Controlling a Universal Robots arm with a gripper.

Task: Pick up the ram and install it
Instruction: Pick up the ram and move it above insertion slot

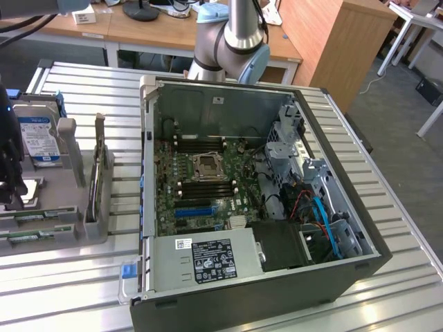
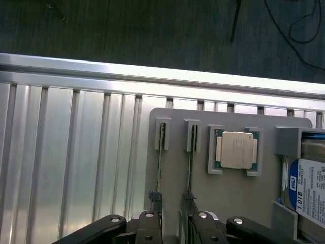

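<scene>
While its jaws stood apart, the gripper [image 2: 172, 223] hung over two ram sticks [image 2: 160, 162].
The hard drive [image 2: 310, 190] label nearby read "1.0TB".

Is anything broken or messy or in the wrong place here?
Nothing stands out. One ram stick and its neighbour stand straight in their slots on the gray holder, the CPU chip sits square in its pocket, and the open computer case looks tidy inside.
</scene>
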